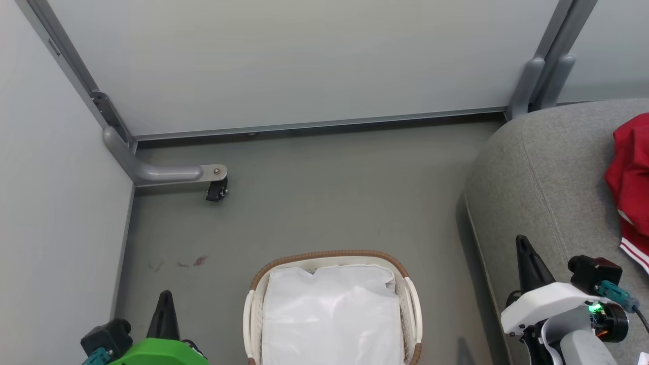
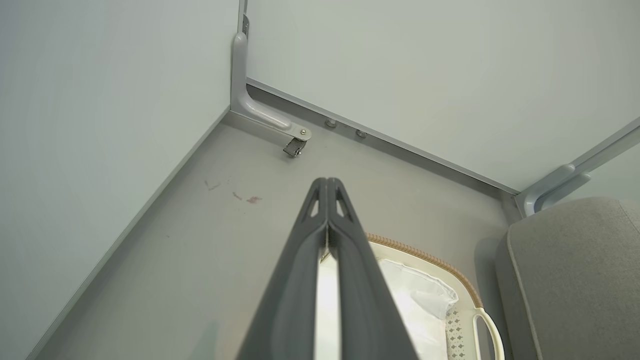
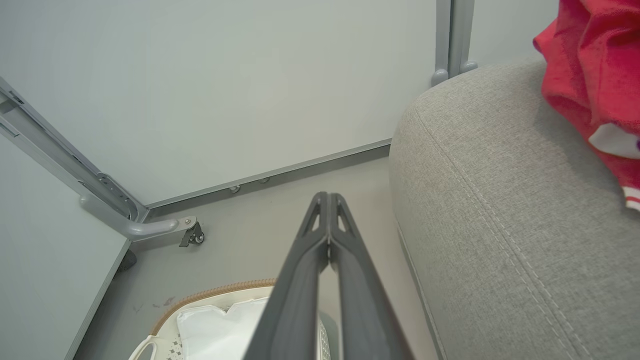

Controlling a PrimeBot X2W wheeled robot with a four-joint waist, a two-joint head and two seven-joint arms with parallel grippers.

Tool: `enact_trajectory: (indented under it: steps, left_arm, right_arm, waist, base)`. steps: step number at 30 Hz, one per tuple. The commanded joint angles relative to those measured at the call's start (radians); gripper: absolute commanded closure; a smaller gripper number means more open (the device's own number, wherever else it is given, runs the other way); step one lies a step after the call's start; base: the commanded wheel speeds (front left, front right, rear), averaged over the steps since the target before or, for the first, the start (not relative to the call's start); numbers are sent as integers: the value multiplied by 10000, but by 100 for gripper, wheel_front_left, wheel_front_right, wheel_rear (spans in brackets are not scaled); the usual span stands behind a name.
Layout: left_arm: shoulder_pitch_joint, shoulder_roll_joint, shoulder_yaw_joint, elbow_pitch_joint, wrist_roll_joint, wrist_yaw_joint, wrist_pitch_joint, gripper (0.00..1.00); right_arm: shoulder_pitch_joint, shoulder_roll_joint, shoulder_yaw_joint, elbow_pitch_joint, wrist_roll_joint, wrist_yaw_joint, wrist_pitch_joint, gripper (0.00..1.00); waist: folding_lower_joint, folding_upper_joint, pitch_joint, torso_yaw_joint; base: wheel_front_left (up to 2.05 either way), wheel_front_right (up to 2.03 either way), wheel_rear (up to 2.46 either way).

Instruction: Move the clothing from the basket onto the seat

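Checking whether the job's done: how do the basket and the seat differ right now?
The basket is white slotted plastic with a brown woven rim; the seat is grey fabric and far larger. The basket holds just a white liner; the seat carries the red clothing. Both rest on the grey floor.

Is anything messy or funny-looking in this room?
A little. There are small reddish smudges on the grey floor near the left wall, like stains. The red clothing lies in a crumpled heap on the grey seat, not folded. The basket stands straight, nothing spilled.
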State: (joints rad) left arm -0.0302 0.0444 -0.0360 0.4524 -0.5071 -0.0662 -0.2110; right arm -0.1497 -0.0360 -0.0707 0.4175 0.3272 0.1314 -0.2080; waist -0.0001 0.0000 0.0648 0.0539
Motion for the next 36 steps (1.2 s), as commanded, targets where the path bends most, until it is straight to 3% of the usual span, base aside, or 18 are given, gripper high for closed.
enact_trajectory:
  steps: [1, 36]
  left_arm:
    - [-157, 29, 76, -236, -413, -70, 98, 100]
    - [-467, 52, 683, -1054, -4953, -325, 1437, 100]
  right_arm:
    - [-57, -61, -28, -243, 471, -1, 104, 100]
    - [174, -110, -183, -931, 5757, -4, 1414, 100]
  waist:
    - [1, 0, -8, -7]
    - [1, 0, -193, -170]
  base:
    - [0, 0, 0]
    - [0, 0, 0]
